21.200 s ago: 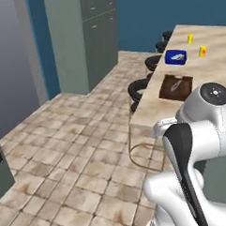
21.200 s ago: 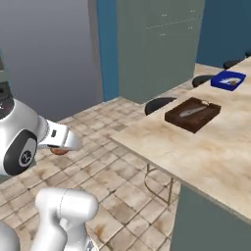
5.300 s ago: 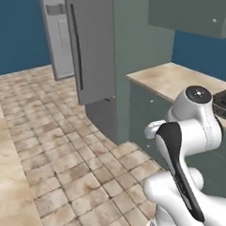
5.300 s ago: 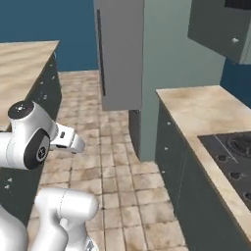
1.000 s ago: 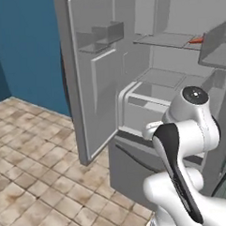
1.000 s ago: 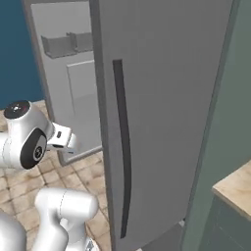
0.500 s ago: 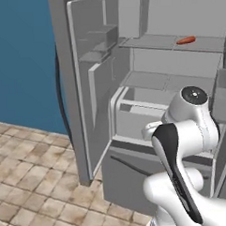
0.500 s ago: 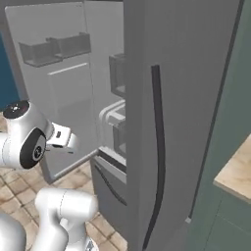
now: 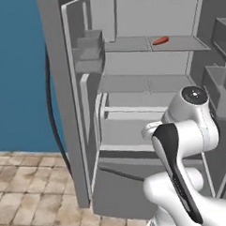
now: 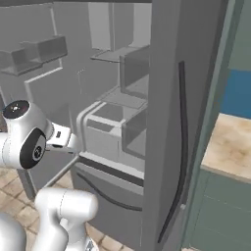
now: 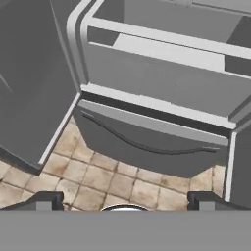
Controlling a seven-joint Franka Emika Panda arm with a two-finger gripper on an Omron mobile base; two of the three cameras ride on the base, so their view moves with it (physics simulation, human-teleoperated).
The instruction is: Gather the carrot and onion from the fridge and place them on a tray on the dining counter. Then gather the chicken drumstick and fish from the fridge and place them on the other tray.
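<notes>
The fridge (image 9: 146,89) is cut off at the top and right edges of the left base view, its right door bins only partly shown. The arm (image 9: 182,144) hides part of the lower shelf and drawer behind it. In the right base view the open right door (image 10: 171,122) blocks only the right part of the view. The carrot (image 9: 160,40) is small; its detail cannot be told. The desk (image 10: 230,147) is cut off at the right edge.

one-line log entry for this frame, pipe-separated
phase: at fridge, doors open | carrot: on upper shelf, untouched | gripper: open, empty, aimed at freezer drawer | next: likely reach for carrot
</notes>
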